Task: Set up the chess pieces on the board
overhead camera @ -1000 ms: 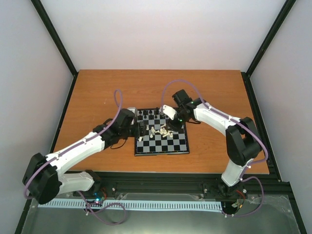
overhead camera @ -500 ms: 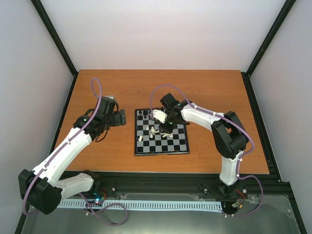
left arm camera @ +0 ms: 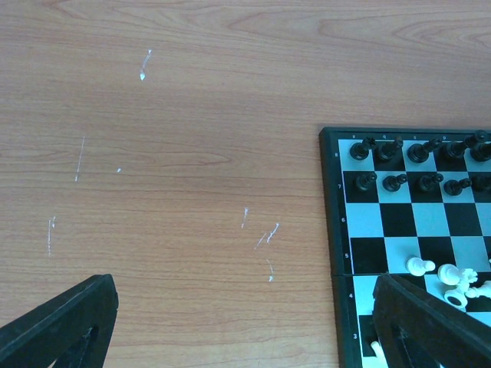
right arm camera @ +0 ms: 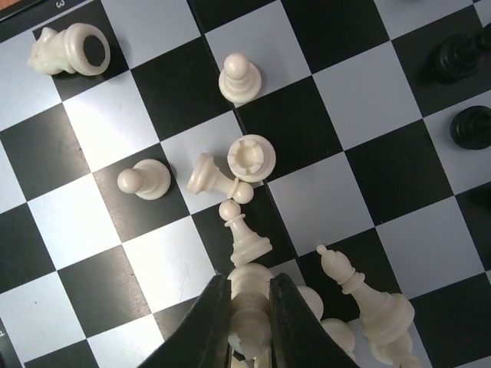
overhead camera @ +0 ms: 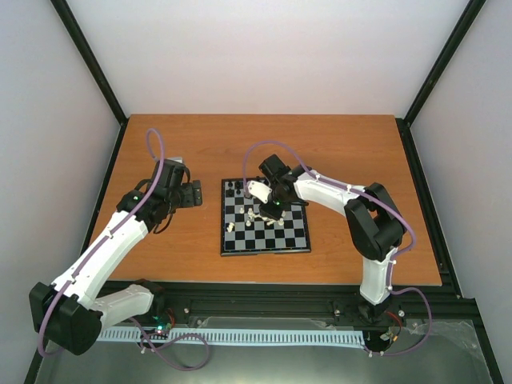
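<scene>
While left fingers [left arm camera: 65,326] gape, right fingers [right arm camera: 205,326] pinch a chessman [right arm camera: 249,295] — cream-white.

The table [left arm camera: 192,115] under me is wood-grain, matt, with fine pale scratches. The board [right arm camera: 368,100] looks like smooth plastic with a faint sheen. The cream chess pieces [right arm camera: 247,157] are smooth, slightly glossy plastic; the black chess pieces [right arm camera: 469,126] look duller. My right hand [right arm camera: 249,299] has fingers [right arm camera: 203,326] of matt black plastic.

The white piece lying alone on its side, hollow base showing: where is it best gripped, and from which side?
Probably across the narrow middle of the fallen piece, from straight above: it lies flat, and no other piece is close enough to block the closing.
</scene>
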You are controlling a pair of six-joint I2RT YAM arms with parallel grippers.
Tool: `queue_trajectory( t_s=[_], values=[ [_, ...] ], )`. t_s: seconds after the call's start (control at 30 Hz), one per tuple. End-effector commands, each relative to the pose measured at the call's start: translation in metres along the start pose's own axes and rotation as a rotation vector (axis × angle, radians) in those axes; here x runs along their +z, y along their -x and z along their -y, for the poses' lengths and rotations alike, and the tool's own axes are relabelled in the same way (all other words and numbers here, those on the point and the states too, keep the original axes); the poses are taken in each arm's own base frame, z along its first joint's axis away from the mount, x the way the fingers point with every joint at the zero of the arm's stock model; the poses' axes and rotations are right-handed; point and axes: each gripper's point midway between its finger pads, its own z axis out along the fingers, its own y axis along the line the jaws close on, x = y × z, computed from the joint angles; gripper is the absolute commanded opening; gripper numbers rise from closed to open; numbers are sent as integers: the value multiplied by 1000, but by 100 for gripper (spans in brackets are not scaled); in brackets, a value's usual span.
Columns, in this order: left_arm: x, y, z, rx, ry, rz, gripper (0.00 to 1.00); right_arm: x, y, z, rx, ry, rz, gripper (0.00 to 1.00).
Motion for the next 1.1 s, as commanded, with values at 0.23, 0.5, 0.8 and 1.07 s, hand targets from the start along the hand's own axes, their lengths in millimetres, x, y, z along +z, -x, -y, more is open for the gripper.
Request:
queue_trajectory(
  t_s=[0.23,0.5,0.8,1.07],
  values=[
    [-1,2,-6,25,22,9,93,-47,23,-16,-8,2,95,3],
    [6,-3,-2,47,11,-26,93,-89,21,-27,-17,-41,156,3],
    [11,-9,8,67,-38,-57,93,-86,-10,-41,-65,-50,142,3],
    [8,-14,31,97,-176,-83,92,-56,-33,-55,-98,4,115,3]
  ],
)
